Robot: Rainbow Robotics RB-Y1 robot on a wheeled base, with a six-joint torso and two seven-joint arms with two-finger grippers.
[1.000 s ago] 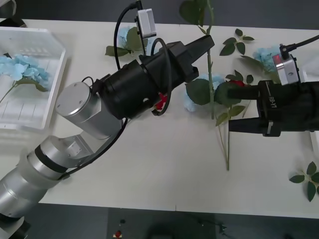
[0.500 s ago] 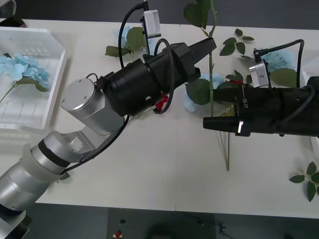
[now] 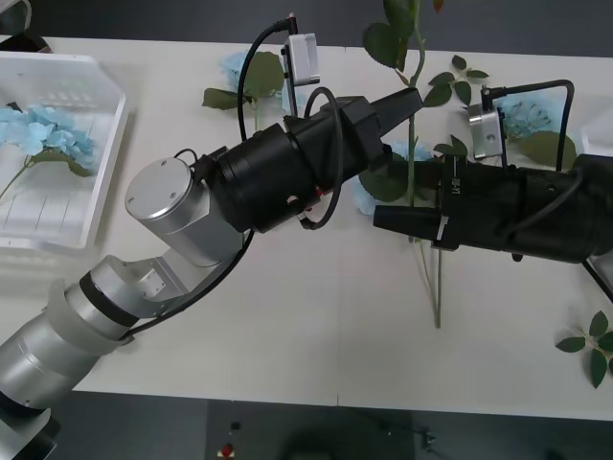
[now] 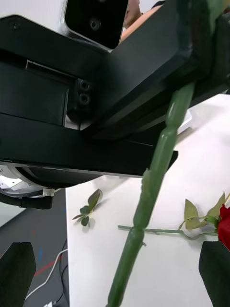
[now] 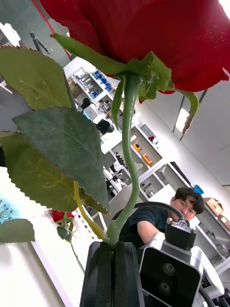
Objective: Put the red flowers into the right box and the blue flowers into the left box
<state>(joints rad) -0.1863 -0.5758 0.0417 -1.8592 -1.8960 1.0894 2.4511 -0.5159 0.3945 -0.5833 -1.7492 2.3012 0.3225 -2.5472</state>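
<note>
My left gripper [image 3: 410, 100] is shut on the stem of a red flower [image 5: 143, 33] and holds it upright above the table. The left wrist view shows the stem pinched between its black fingers [image 5: 103, 273]. The long green stem [image 3: 414, 182] hangs down past my right gripper [image 3: 378, 218]. That gripper reaches in from the right and is open, with the stem [image 4: 153, 172] running between its fingers [image 4: 17, 273]. Another red flower [image 4: 224, 225] lies on the table. One blue flower [image 3: 43, 129] lies in the left box [image 3: 107, 153]. Others [image 3: 522, 110] lie on the table. The right box's rim [image 3: 599, 144] shows at the right edge.
Loose leaf sprigs lie at the back [image 3: 455, 77] and at the front right [image 3: 589, 345]. A blue flower [image 3: 239, 67] with dark leaves lies behind my left arm. The white table [image 3: 316, 335] is bare in front of both arms. A person sits in the room behind.
My right gripper has moved left until the hanging stem lies between its fingers. My left gripper has come down slightly with the red flower.
</note>
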